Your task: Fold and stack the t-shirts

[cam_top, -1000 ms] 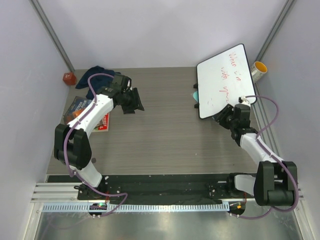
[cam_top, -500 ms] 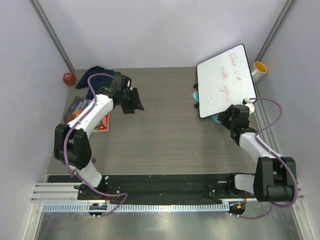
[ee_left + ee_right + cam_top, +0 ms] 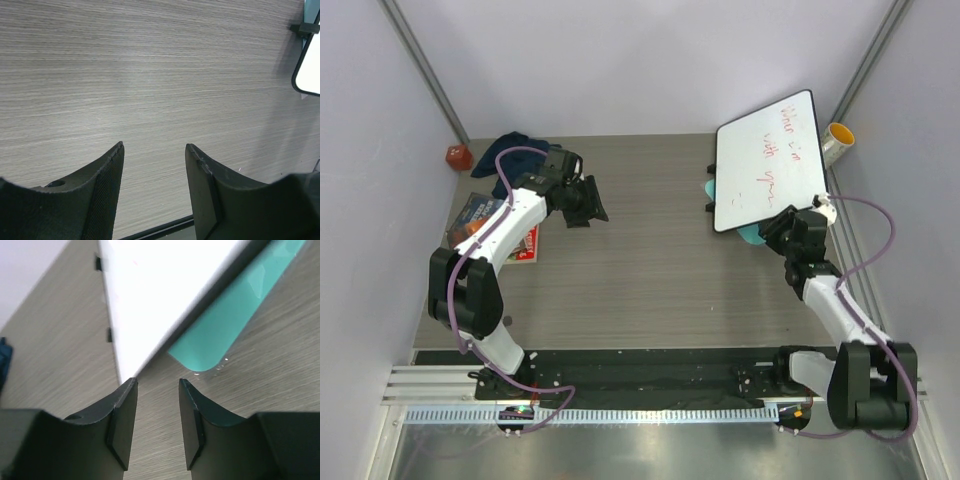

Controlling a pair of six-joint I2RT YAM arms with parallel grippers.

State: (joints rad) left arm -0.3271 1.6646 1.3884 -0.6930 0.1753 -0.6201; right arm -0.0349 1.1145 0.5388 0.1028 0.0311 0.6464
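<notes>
While the left end effector [image 3: 154,147] and right end effector [image 3: 157,382] stood spread and empty, the t-shirt [image 3: 516,146] lay as a crumpled dark navy heap at the ten o'clock corner of the counter [image 3: 650,270].

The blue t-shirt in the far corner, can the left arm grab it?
Probably yes. The t-shirt lies uncovered nearby, but the open left gripper points away from it, so the arm would have to swing back.

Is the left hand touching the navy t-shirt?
Apart. The top view shows the left hand hanging over the table, clear of the t-shirt bunched in the far-left corner.
</notes>
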